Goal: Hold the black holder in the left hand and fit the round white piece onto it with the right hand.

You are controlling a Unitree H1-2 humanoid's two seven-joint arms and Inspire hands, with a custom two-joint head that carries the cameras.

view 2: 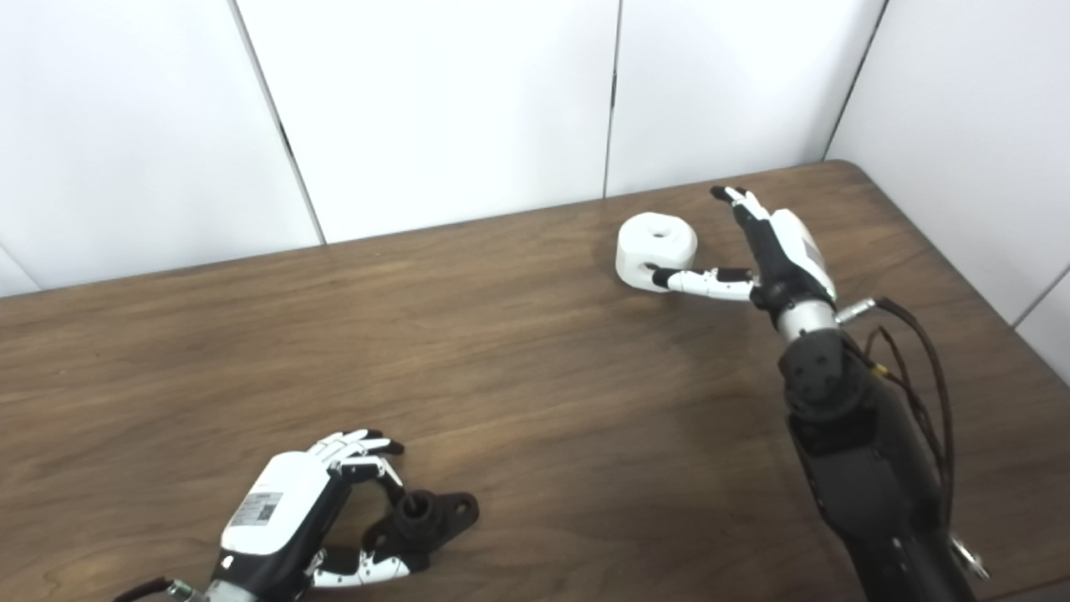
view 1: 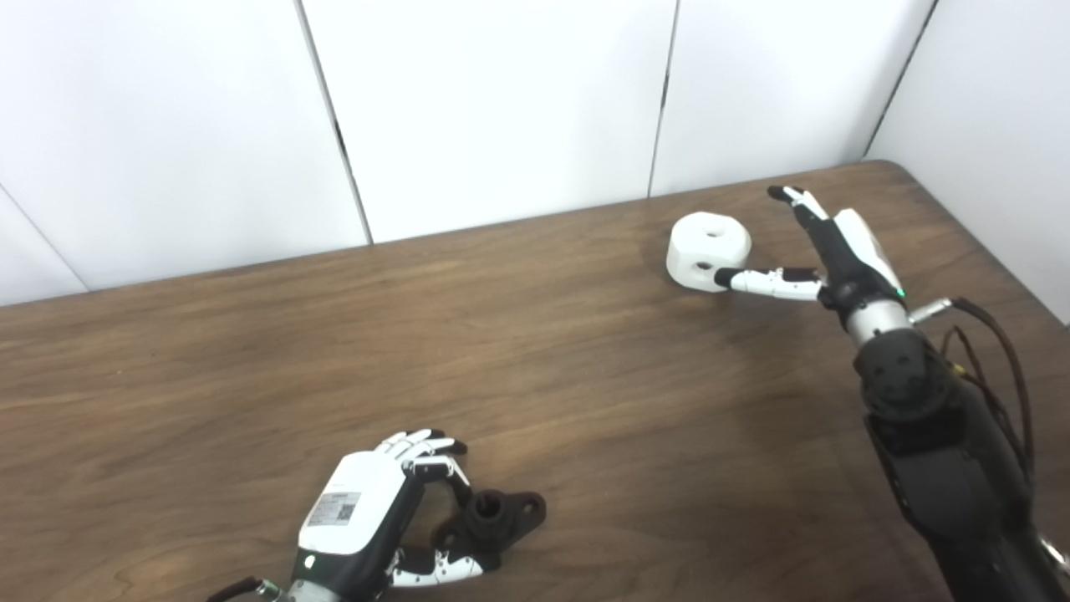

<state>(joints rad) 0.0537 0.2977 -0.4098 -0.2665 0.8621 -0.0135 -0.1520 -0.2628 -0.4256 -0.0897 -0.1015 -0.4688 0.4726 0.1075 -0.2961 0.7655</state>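
My left robot hand (view 1: 368,510) curls loosely around the black holder (view 1: 493,518) near the table's (view 1: 535,351) front edge (not clearly lifted). My right robot hand (view 1: 823,251) is spread, thumb touching the round white piece (view 1: 709,251) far back. I'm at the grasping step; next my right hand should close on the white piece, then lift.

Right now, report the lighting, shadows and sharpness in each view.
Left eye view: even, soft light; the round white piece is bright but keeps its edges, with a faint shadow on the table. Right eye view: the black holder reads dark with little detail; slightly soft overall, and no strong glare.
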